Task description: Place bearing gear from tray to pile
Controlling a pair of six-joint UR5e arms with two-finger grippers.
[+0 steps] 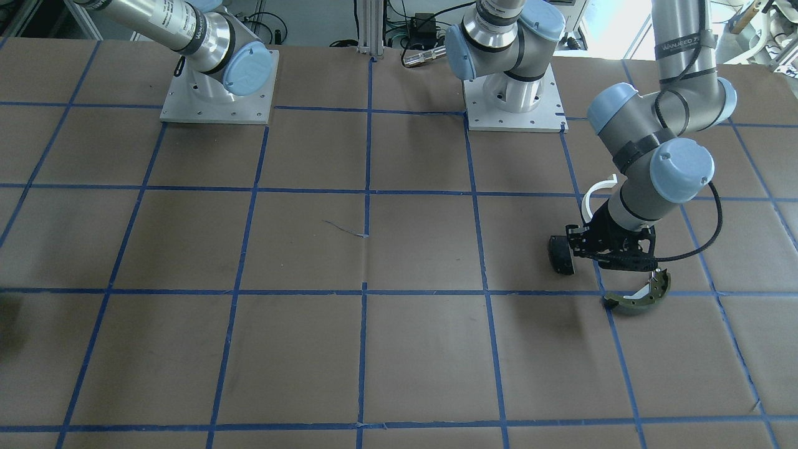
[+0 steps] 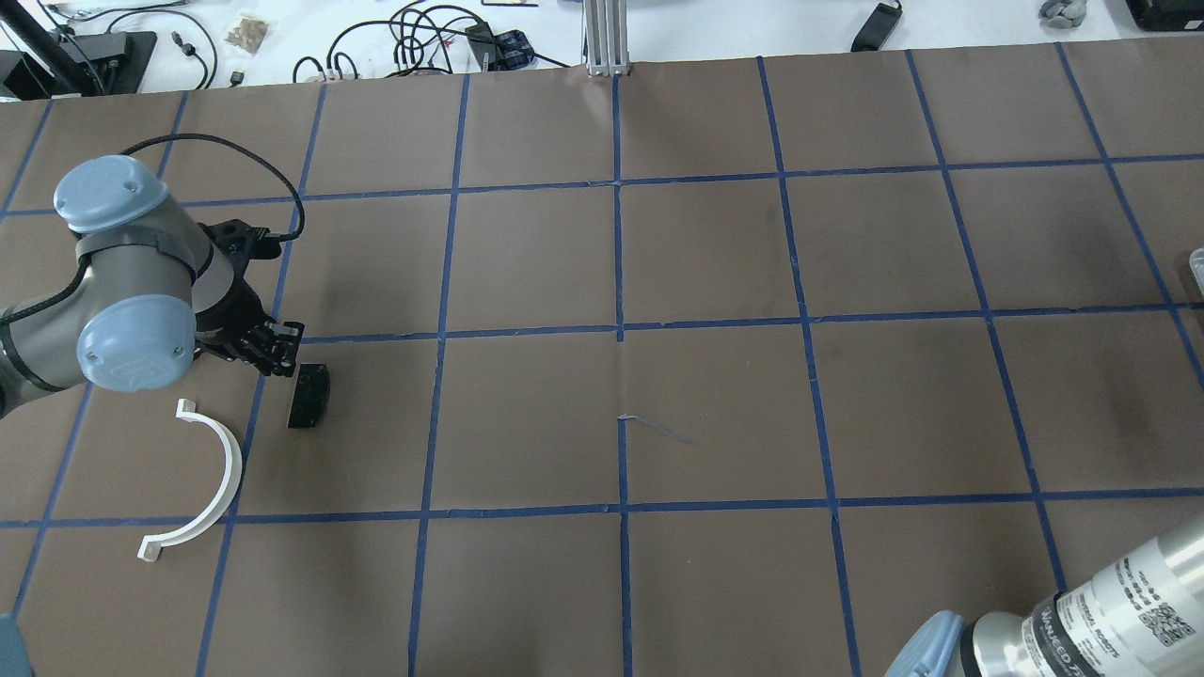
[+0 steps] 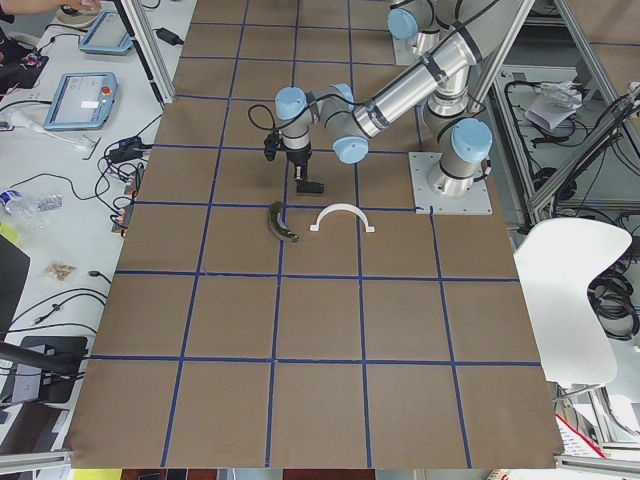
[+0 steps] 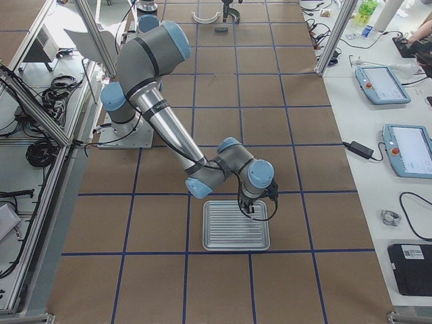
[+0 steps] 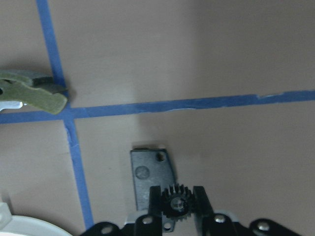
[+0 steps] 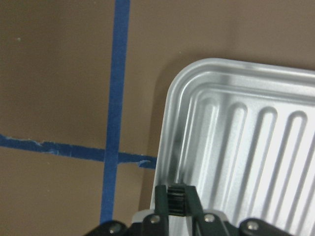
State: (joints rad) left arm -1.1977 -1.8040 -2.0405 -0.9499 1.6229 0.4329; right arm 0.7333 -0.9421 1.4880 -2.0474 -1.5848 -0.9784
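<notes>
My left gripper (image 5: pixel 177 195) is shut on a small black bearing gear (image 5: pixel 176 203) and holds it just above the flat black pad (image 5: pixel 149 173) of the pile. The pile also holds the olive-green shoe piece (image 1: pixel 642 297) and the white half-ring arc (image 2: pixel 213 475). In the overhead view the left gripper (image 2: pixel 275 346) is beside the pad (image 2: pixel 308 396). My right gripper (image 6: pixel 176 195) is shut on another small black gear (image 6: pixel 175 200) over the corner of the ribbed metal tray (image 6: pixel 236 132). The tray (image 4: pixel 236 229) looks bare.
The table is brown paper with a grid of blue tape lines (image 2: pixel 619 324). The two arm bases (image 1: pixel 514 100) stand on metal plates at the robot's edge. Cables and operator tablets (image 4: pixel 378 84) lie off the table's far side.
</notes>
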